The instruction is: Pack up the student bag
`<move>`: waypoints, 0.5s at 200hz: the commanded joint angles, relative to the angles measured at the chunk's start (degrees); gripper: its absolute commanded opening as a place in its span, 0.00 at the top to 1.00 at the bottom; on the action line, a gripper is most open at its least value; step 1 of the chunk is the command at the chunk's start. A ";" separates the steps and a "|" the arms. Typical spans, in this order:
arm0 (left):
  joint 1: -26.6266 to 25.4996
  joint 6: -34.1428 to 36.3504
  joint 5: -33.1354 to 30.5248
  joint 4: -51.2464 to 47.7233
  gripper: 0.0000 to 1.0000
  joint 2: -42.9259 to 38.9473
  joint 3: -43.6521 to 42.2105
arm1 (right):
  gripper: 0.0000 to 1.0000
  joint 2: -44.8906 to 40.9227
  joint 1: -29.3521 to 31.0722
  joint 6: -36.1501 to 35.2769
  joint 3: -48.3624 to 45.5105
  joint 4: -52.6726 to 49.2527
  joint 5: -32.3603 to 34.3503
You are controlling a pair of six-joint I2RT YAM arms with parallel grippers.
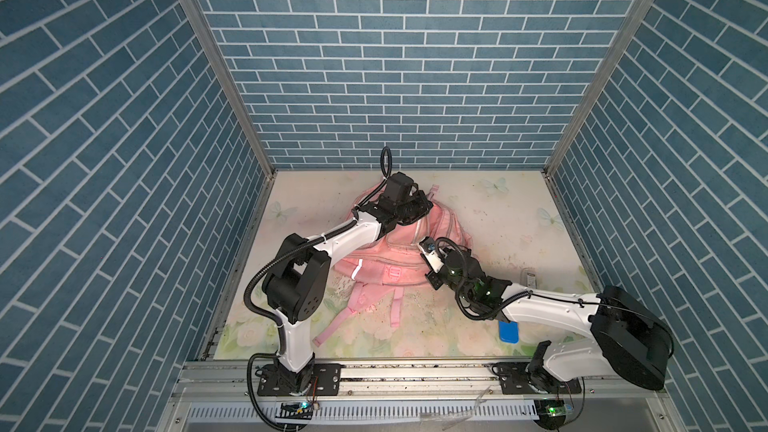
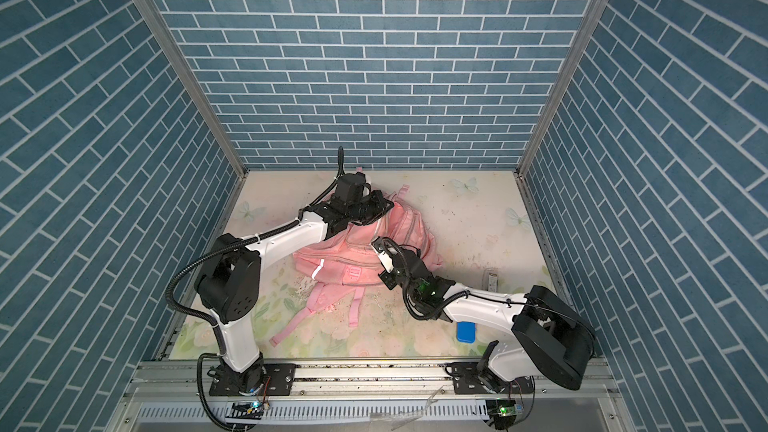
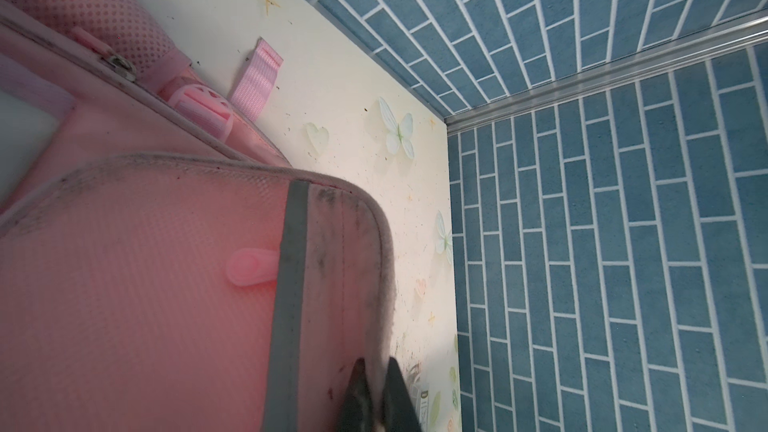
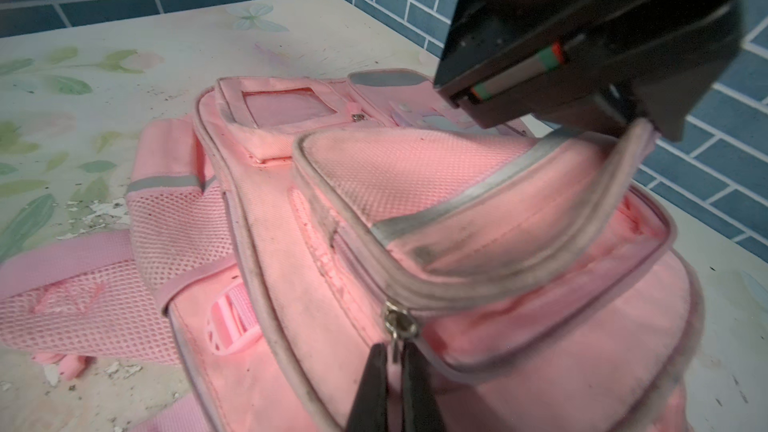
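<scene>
Student bag (image 1: 386, 257): soft pink fabric, light by the look, lying flat in the middle of the flowered table (image 1: 503, 218), straps toward the near edge. Likely to sag and fold if lifted; better to take at the firmer piped rim (image 3: 384, 284) or the zipper pull (image 4: 397, 328). Clamped on that rim at the far end by the left gripper (image 3: 376, 396), arm stretched far from near left. Pinched on the pull by the right gripper (image 4: 392, 380), forearm low from near right.
</scene>
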 commanded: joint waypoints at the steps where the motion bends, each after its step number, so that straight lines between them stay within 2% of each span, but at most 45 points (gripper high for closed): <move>1: -0.28 -1.32 -4.18 11.02 1.00 0.50 5.14 | 1.00 1.43 1.78 -1.40 1.86 -1.92 -7.22; 35: -0.94 -1.91 -4.88 11.50 1.00 1.13 5.80 | 1.00 2.89 1.78 -2.86 3.74 -2.70 -10.31; 58: -1.28 -1.93 -4.86 11.60 1.00 0.92 5.62 | 1.00 4.18 1.78 -2.84 4.88 -3.24 -9.48; 100: -1.77 -1.82 -5.51 11.76 1.00 0.17 4.46 | 1.00 8.34 1.77 -5.06 8.46 -6.31 -12.00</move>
